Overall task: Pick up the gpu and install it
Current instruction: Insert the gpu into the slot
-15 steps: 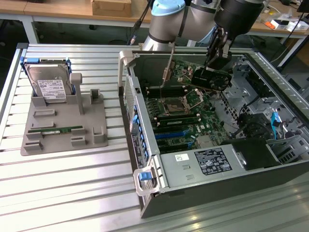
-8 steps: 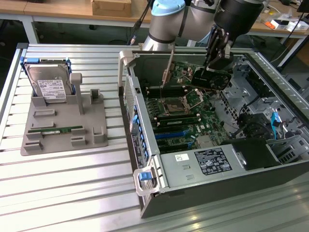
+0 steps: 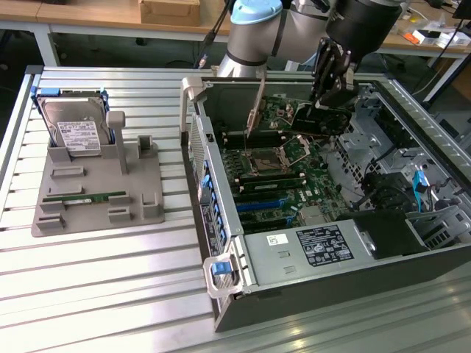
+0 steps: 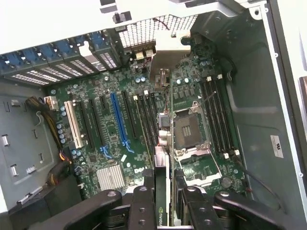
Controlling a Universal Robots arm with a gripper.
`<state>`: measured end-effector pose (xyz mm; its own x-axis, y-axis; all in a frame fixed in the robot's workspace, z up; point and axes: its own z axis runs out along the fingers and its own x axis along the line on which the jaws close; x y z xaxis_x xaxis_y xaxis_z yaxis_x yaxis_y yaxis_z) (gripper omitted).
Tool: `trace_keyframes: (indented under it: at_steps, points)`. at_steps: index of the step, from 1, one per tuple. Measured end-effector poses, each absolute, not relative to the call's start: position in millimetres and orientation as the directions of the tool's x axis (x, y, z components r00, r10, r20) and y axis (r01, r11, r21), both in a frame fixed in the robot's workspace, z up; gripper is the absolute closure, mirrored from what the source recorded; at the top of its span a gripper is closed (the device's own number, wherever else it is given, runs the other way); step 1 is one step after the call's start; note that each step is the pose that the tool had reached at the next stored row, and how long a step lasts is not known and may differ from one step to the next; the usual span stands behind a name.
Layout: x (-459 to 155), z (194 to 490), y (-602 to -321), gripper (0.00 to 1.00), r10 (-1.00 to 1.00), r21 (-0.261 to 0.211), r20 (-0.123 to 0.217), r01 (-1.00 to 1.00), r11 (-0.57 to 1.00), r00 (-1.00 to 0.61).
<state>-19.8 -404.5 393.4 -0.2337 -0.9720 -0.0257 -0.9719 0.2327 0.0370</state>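
The gpu (image 3: pixel 294 121) is a thin dark card held on edge above the motherboard (image 3: pixel 280 176) inside the open computer case (image 3: pixel 309 246). Its silvery bracket (image 3: pixel 257 109) points toward the case's rear wall. My gripper (image 3: pixel 325 101) hangs from above and is shut on the card's upper edge. In the wrist view the gpu (image 4: pixel 163 158) runs edge-on away from my gripper (image 4: pixel 164 203), with its bracket (image 4: pixel 165 60) at the far end. The card hovers over the board between the black slots and the CPU socket (image 4: pixel 188 130). A blue slot (image 4: pixel 120 120) lies to one side of it.
A grey holder tray (image 3: pixel 96 184) on the slatted table at the exterior view's left carries a silver hard drive (image 3: pixel 70 129) and a green memory stick (image 3: pixel 85 197). Case walls, drive cages (image 3: pixel 383 132) and a heatsink (image 4: pixel 111 176) surround the board.
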Motion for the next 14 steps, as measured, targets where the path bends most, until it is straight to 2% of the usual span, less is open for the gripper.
trace_keyframes:
  at_steps: [14]
  points:
    - [-19.8, 392.3, -404.5, 0.73, -0.997, 0.037, -0.025, -0.996, 0.076, -0.077]
